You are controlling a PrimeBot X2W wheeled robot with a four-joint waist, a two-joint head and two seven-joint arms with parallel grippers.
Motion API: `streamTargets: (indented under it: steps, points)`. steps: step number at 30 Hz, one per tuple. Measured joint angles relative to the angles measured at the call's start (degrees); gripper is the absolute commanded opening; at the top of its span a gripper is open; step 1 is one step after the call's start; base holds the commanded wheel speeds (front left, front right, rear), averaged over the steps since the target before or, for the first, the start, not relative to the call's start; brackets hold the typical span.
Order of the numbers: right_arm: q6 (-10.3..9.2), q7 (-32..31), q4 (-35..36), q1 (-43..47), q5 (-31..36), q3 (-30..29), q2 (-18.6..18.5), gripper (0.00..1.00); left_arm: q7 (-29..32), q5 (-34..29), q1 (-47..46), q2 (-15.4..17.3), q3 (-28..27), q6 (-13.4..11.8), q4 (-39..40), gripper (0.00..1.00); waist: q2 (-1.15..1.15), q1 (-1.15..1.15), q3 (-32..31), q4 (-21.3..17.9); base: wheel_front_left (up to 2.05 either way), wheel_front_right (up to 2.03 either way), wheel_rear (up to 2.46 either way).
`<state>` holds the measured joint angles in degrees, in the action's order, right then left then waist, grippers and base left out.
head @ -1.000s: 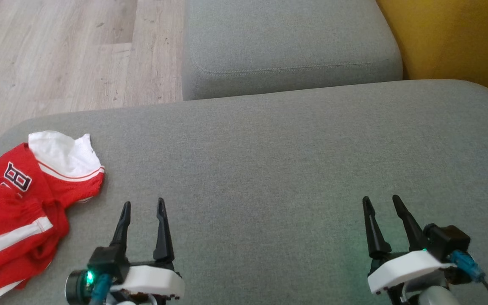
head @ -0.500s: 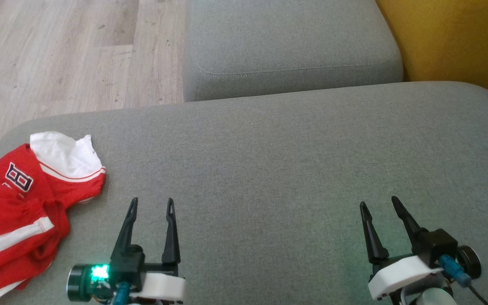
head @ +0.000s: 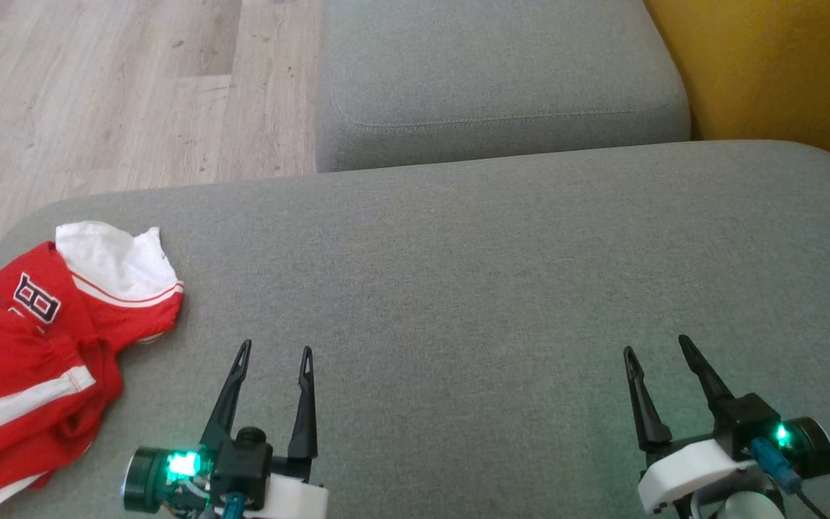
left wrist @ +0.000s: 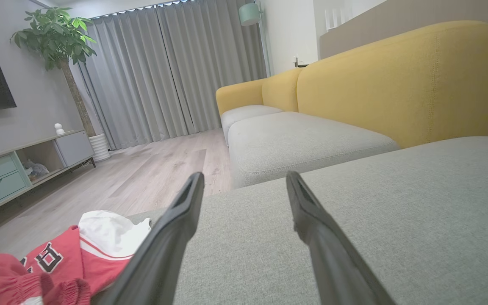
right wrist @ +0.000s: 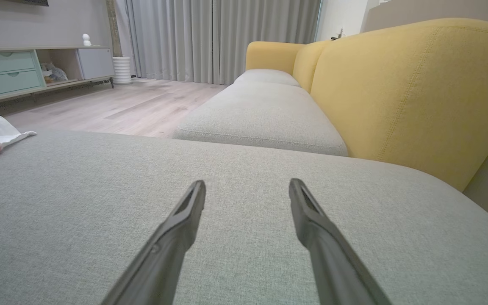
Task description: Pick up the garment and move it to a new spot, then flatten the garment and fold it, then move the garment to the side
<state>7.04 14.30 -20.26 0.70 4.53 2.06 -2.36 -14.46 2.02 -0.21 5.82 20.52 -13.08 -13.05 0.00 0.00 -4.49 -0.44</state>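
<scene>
Beyond the outer side of your left gripper's [head: 275, 348] jaws, near but not touching, the red and white garment [head: 33, 346] lies bunched by the cushion's [head: 458, 274] edge. Pinch only a top fold and it may slip free or slide off onto the floor [head: 98, 86]. Both that gripper and your right gripper [head: 656, 345] are spread wide, empty, touching nothing.

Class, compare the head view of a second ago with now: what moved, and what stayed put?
The left gripper has drifted slightly to the robot's right, away from the red and white jersey, its wrist rolling. The right gripper has also rolled at the wrist, barely shifting. Nothing was grasped: both stay open and empty. The jersey lies crumpled and untouched on the grey sofa cushion.
</scene>
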Motion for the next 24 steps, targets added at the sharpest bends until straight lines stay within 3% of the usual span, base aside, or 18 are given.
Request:
streamTargets:
  steps: [16,24]
  points:
    - [0.0,0.0,0.01,0.0,-0.46,-0.01,0.0,1.0,0.0,-0.51,-0.01,-0.18,-0.37,0.55,-1.55,1.0,0.0,0.0,0.17,0.13,0.0,0.0,0.0]
    - [0.0,0.0,0.04,0.0,-0.51,0.12,0.0,1.0,0.0,-0.99,-0.89,-0.65,-0.83,-0.12,-3.0,1.0,0.0,0.0,0.68,2.56,0.0,0.0,0.0]
